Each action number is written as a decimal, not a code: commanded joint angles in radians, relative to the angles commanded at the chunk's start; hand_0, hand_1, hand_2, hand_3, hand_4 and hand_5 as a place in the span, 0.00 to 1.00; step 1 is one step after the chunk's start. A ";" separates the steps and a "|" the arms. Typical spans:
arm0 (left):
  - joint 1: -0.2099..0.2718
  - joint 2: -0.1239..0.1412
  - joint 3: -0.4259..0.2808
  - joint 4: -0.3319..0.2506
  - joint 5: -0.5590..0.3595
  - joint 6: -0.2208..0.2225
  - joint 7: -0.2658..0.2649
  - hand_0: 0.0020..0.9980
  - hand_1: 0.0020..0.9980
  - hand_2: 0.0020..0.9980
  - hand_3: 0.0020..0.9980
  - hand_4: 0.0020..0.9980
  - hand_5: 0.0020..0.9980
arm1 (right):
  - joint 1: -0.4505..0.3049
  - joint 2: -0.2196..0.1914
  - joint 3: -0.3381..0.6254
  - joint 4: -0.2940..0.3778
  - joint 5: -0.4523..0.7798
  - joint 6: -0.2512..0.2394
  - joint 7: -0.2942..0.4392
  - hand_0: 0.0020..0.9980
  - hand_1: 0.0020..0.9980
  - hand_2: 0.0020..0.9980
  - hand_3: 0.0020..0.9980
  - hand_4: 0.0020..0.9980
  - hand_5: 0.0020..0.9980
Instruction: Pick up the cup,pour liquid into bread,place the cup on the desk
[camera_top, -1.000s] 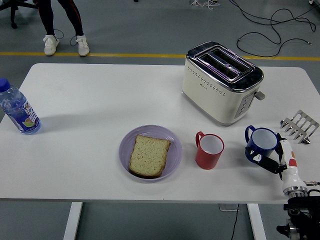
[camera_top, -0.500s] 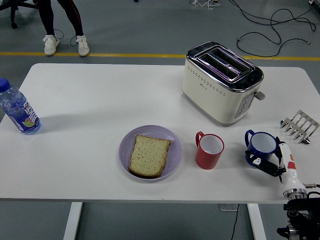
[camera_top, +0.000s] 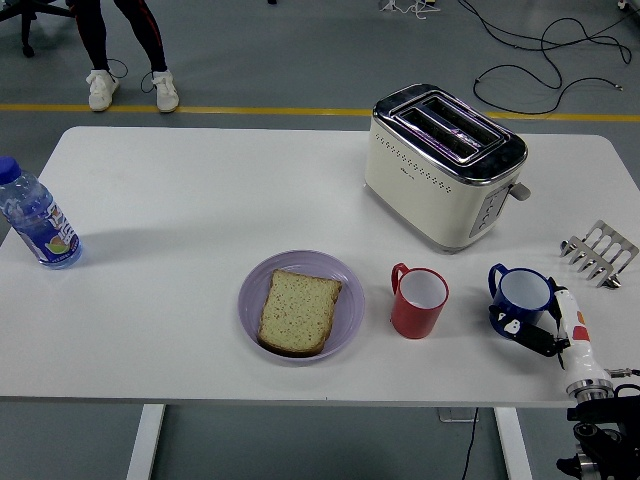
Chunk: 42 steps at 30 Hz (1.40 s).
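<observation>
A blue cup (camera_top: 522, 295) stands low at the table's right, near the front edge. My right hand (camera_top: 553, 336) comes in from the lower right corner, its black fingers (camera_top: 532, 336) curled against the cup's lower right side and holding it. A slice of bread (camera_top: 298, 310) lies on a purple plate (camera_top: 347, 283) at the front middle. A red cup (camera_top: 418, 301) stands between the plate and the blue cup. My left hand is out of view.
A cream toaster (camera_top: 440, 165) stands behind the cups. A metal toast rack (camera_top: 600, 251) sits at the right edge. A water bottle (camera_top: 36, 220) stands at the far left. A person's legs (camera_top: 125, 55) show beyond the table, top left.
My right hand and the blue cup have drifted slightly down toward the table's near edge together. Nothing else has moved.
</observation>
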 joint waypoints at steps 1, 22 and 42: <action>0.001 0.000 0.000 0.000 0.001 0.000 0.000 0.66 0.71 0.73 0.63 0.39 0.93 | -0.001 0.000 0.002 -0.001 -0.019 -0.008 -0.009 0.58 0.50 0.59 0.65 0.86 0.18; 0.000 0.002 -0.005 0.000 0.016 -0.002 0.003 0.66 0.71 0.73 0.63 0.39 0.93 | -0.014 -0.002 0.040 0.018 -0.084 -0.037 -0.023 0.67 0.63 0.85 0.97 0.98 0.01; -0.011 0.004 -0.015 0.000 0.025 -0.002 0.003 0.66 0.71 0.73 0.63 0.39 0.93 | -0.088 -0.039 0.145 0.244 -0.132 -0.035 -0.036 0.74 0.69 0.89 1.00 0.99 0.00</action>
